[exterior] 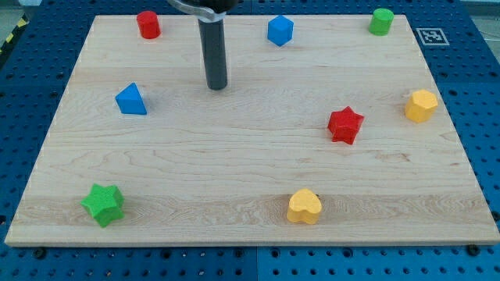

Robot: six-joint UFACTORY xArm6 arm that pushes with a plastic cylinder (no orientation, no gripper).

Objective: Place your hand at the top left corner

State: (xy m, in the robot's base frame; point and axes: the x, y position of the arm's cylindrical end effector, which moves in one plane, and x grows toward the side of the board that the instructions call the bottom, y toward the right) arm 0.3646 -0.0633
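Observation:
My dark rod comes down from the view's top, and my tip (216,86) rests on the wooden board (234,156) in its upper middle-left part. A red cylinder (148,24) stands near the board's top left corner, up and to the left of my tip. A blue triangular block (131,100) lies to the left of my tip, slightly lower. A blue hexagonal block (280,30) lies up and to the right of my tip. My tip touches no block.
A green cylinder (381,21) stands at the top right. A yellow hexagonal block (420,105) lies at the right edge. A red star (345,125) lies right of centre. A yellow heart (304,207) lies at the bottom middle. A green star (104,204) lies at the bottom left.

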